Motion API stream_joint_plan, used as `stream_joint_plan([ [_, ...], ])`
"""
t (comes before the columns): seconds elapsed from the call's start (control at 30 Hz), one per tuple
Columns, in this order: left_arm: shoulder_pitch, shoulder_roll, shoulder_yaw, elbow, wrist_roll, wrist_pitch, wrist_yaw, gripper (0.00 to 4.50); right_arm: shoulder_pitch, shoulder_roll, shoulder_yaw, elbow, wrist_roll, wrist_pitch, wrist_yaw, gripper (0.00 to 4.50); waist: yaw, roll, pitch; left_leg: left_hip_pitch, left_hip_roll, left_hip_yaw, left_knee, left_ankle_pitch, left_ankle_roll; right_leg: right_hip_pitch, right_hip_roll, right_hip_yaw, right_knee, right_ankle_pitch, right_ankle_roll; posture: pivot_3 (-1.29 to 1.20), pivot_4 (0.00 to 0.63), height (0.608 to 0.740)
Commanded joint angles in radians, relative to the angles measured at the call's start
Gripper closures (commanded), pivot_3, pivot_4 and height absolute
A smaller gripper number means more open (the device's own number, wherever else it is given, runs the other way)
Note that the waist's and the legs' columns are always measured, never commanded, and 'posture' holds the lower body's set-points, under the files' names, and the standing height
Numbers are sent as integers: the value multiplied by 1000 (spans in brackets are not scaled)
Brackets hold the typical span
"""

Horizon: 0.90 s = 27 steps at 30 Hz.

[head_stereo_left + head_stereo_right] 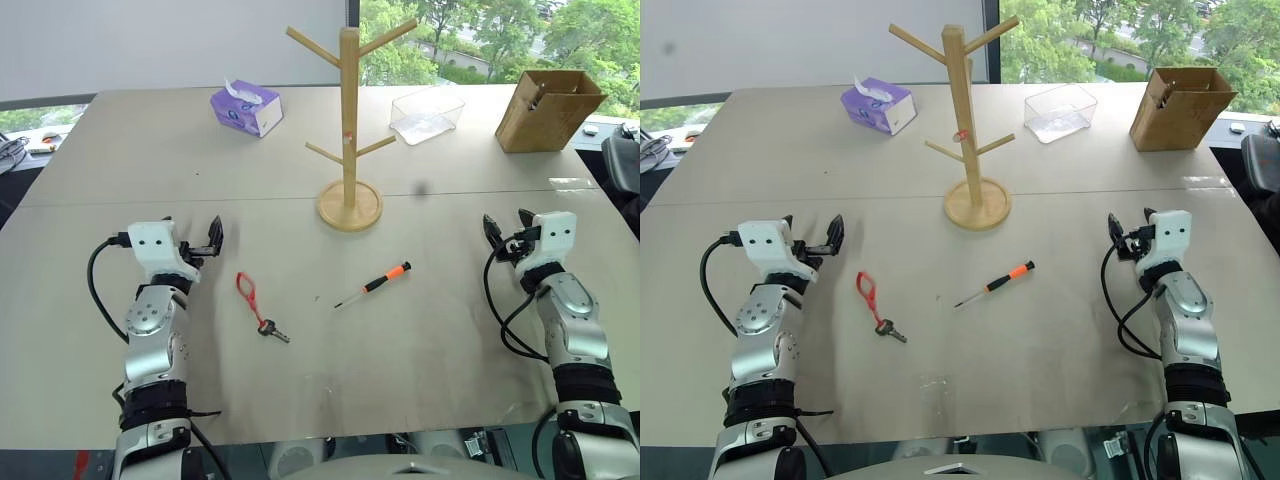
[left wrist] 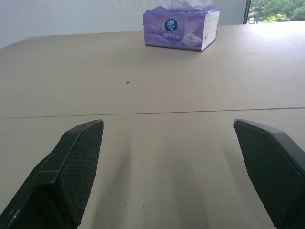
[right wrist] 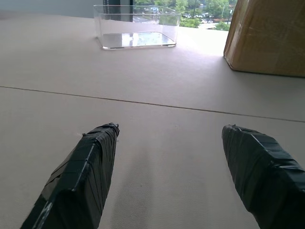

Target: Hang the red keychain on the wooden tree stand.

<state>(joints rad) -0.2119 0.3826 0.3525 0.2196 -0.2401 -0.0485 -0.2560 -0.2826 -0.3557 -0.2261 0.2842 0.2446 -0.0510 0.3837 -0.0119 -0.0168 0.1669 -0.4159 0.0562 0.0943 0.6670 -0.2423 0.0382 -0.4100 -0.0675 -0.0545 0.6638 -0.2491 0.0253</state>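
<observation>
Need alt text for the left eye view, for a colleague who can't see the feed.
The red keychain lies flat on the table, near the open left gripper and well short of the wooden tree stand. A screwdriver lies mid-table; the right gripper is open at the right edge.

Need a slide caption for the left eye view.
Red loop keychain lies on the table between the open left gripper and the pale wooden tree stand, unhung.

bench [image 1: 420, 330]: matt, smooth beige board | wooden tree stand [image 1: 349, 120]: pale smooth wood | red keychain [image 1: 247, 290]: red strap, dark metal key | box [image 1: 545, 108]: brown cardboard | tray [image 1: 427, 115]: clear glossy plastic | left claw [image 2: 167, 167]: textured black pads
</observation>
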Motion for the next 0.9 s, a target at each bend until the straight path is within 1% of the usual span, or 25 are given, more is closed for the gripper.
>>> stream_joint_plan([
  [0.03,-7,16,21,-41,-14,-5,2,0,-13,-11,-25,-20,8,-29,-1,785,0,0,0,0,0,0,0,0,0,0,0,0,0,0,0,0,150,740],
  [0.7,-8,8,9,-63,-48,-8,-38,0,3,-10,-26,-32,10,-26,-2,785,0,0,0,0,0,0,0,0,0,0,0,0,0,0,0,0,150,740],
  [0.8,-10,2,5,-71,-72,-5,-65,0,-1,-10,-26,-28,14,-25,3,785,0,0,0,0,0,0,0,0,0,0,0,0,0,0,0,0,150,740],
  [0.87,4,7,-16,-105,-93,-19,-127,0,-9,-14,-25,-33,35,-8,28,785,0,0,0,0,0,0,0,0,0,0,0,0,0,0,0,0,150,740],
  [0.9,12,9,-25,-130,-121,-9,-169,0,-13,-27,-14,-42,49,6,69,785,0,0,0,0,0,0,0,0,0,0,0,0,0,0,0,0,150,740],
])
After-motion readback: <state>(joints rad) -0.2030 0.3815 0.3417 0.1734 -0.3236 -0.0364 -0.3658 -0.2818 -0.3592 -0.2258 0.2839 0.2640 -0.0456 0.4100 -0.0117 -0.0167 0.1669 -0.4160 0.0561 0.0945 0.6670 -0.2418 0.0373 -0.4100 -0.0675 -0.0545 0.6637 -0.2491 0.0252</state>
